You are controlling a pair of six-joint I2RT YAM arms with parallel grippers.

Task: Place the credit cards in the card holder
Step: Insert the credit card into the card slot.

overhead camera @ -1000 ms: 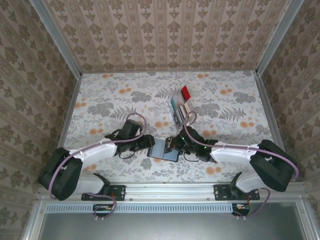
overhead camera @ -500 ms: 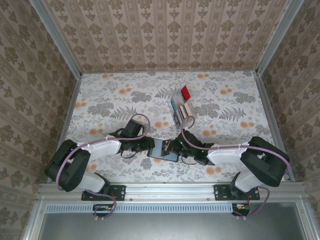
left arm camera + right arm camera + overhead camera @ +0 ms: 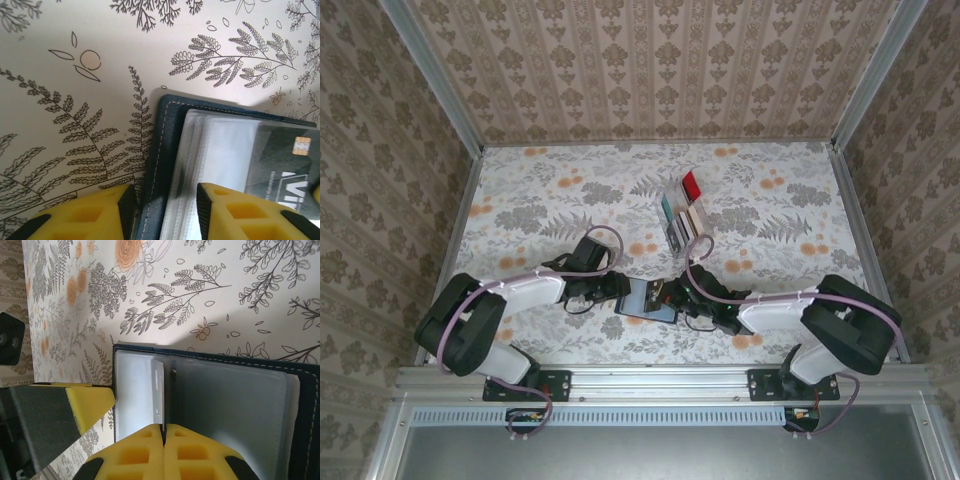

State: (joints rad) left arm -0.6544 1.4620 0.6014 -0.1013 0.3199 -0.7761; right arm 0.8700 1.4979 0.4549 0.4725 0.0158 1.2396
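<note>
The card holder lies open on the table between my grippers, navy cover outside, clear sleeves inside. My left gripper stands open astride its left edge, one finger on the table beside the cover. My right gripper is shut on a dark credit card, held on edge. This card has a chip and is over the middle of the holder. More credit cards, among them a red one and a teal one, stand in a clear rack.
The clear slotted rack stands just beyond the holder, right of centre. Metal rails and patterned walls close in the flowered tabletop on three sides. Both arms lie low along the near edge.
My left gripper's jaws have narrowed round the holder's left edge. Both arms have sunk lower and drawn in a little. The holder has stayed put.
</note>
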